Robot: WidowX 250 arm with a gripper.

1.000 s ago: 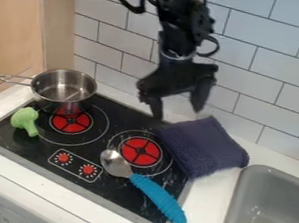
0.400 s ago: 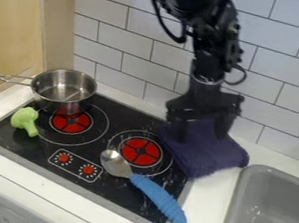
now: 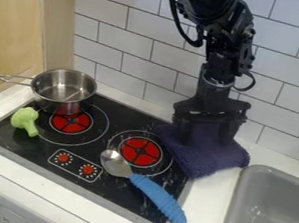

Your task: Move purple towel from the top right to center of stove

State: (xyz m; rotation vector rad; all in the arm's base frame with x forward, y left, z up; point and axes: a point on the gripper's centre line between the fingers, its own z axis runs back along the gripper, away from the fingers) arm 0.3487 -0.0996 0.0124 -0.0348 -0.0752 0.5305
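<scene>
One towel under an open end effector at the stove's back right corner

Nearest, at the stove's (image 3: 40,152) front right, the spoon (image 3: 158,197) lies with its blue handle pointing at the front edge, just as before. The sink (image 3: 238,193) is set in the worktop (image 3: 205,210) to the stove's right. The green broccoli (image 3: 25,119) has stayed on the stove's left side.

Farther back, the purple towel (image 3: 207,160) lies partly over the stove's back right corner and partly on the worktop beside it. It has barely shifted.

The end effector (image 3: 205,141) has changed most: a second ago it hung farther left, above the stove's back edge; now it is lower and farther right, released, fingers spread with towel cloth between them.

The metal pot (image 3: 64,89) keeps its spot at the stove's back left.
</scene>
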